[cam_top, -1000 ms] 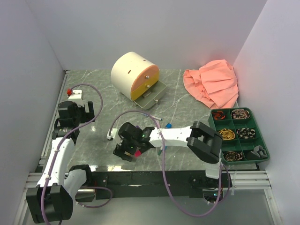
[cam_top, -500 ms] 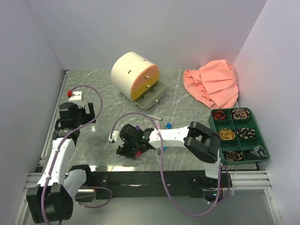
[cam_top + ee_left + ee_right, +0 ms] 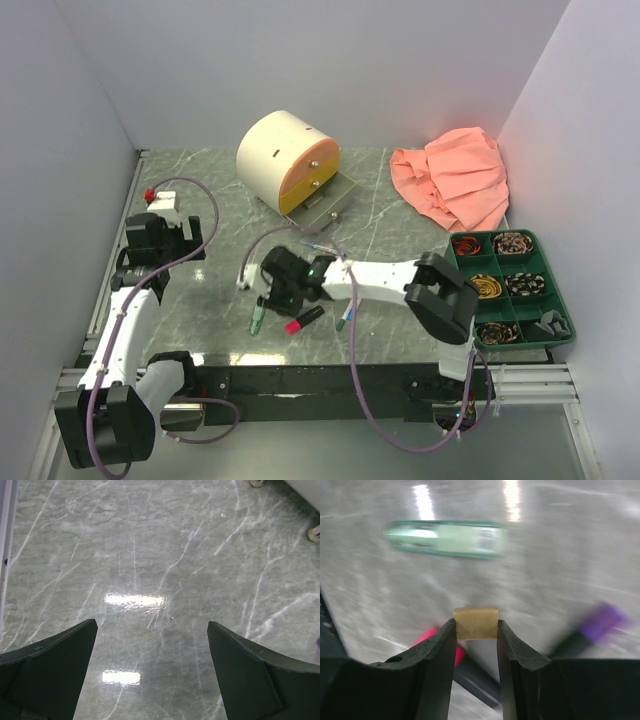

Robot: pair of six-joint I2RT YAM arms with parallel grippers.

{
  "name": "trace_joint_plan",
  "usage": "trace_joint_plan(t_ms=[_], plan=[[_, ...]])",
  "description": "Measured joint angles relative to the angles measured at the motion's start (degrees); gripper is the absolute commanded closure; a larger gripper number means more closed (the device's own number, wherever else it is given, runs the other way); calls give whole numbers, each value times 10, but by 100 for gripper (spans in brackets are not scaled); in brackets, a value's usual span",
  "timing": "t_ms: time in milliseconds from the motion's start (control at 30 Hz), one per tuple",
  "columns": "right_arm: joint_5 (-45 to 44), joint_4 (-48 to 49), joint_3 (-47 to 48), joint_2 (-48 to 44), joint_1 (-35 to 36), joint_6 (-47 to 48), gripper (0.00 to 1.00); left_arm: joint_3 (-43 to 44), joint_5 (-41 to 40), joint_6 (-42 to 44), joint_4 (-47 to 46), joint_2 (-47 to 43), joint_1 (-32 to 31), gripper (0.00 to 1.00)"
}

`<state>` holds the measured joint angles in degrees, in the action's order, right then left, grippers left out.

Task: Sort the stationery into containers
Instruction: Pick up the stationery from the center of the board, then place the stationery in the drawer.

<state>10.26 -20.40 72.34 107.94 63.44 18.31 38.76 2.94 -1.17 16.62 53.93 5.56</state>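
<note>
Right gripper: fingers pinched on a tan eraser, held at the tips, apparently off the table; view is motion-blurred.
Eraser to target: cream cabinet lies straight ahead at the far side. The peach-orange drawer sits over the yellow drawer, fronts turned toward the near right.
Drawer state: both look pushed in; a grey-green drawer juts out at the base, open.
Nearer arm: right, already carrying; left gripper is spread wide, well off to the left.
Underneath: green pen, pink-black highlighter, purple highlighter.
In the way: thin white pen lies flat between gripper and cabinet — low, likely passable; the bottom drawer is already open.
Off-task: dark green tray, peach cloth — right side.
</note>
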Motion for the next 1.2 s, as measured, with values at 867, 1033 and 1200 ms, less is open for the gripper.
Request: trace_joint_plan(t_ms=[867,1033,1200], plan=[[-10,-55,219,25,-272,29,79,169,22,-25,5,185,7,1],[-16,-52,241,63,-273,21,54,169,22,-26,5,189,12,1],[-25,-46,244,73,-274,11,43,169,22,-26,6,189,16,1]])
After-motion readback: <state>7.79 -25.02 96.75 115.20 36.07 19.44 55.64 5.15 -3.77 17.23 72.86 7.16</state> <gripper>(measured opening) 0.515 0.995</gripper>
